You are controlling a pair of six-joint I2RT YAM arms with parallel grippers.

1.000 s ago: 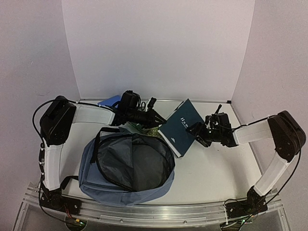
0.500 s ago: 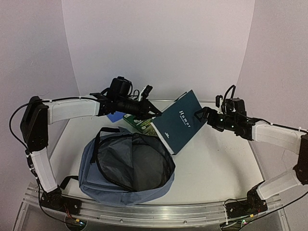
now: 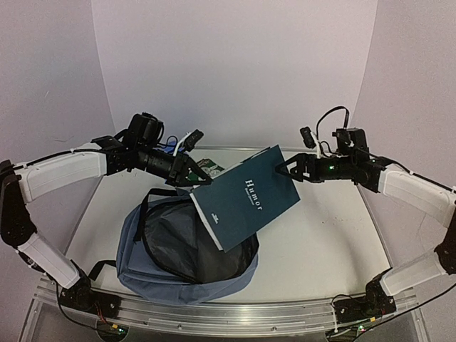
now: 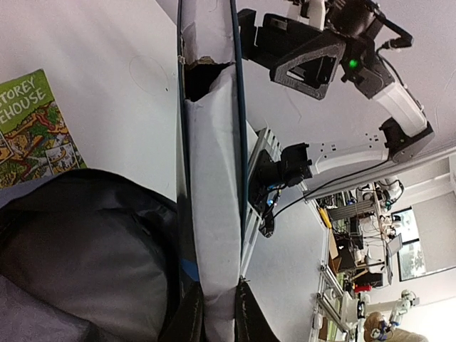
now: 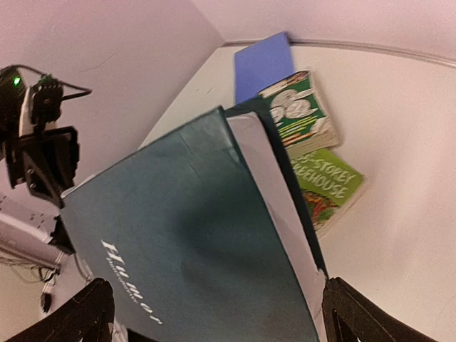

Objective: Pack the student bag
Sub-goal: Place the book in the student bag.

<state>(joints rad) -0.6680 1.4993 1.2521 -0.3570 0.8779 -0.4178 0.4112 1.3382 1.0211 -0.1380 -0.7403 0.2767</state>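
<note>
The slate-blue student bag [image 3: 153,274] lies open at front left, its dark lining [image 4: 78,249] showing. A dark teal book titled "Humor" [image 3: 246,196] hangs tilted over the bag's mouth. My left gripper [image 3: 191,174] is shut on the book's left corner. In the left wrist view the white page block [image 4: 212,199] is pinched between the fingertips of my left gripper [image 4: 219,303]. My right gripper [image 3: 286,169] stands open at the book's far right corner. In its own view the right gripper [image 5: 221,313] has wide-apart fingers [image 5: 356,317] either side of the teal cover [image 5: 192,242].
Behind the bag lie a lime-green "Storey Treehouse" book [image 5: 329,187], a darker green book [image 5: 299,107] and a blue book [image 5: 262,64], close to the back wall. The table's bare white surface [image 3: 320,242] spreads to the right of the bag.
The left arm has swung left and carried the teal book from beside the bag's right rim to above the bag's mouth. The right gripper has opened wider and risen beside the book.
</note>
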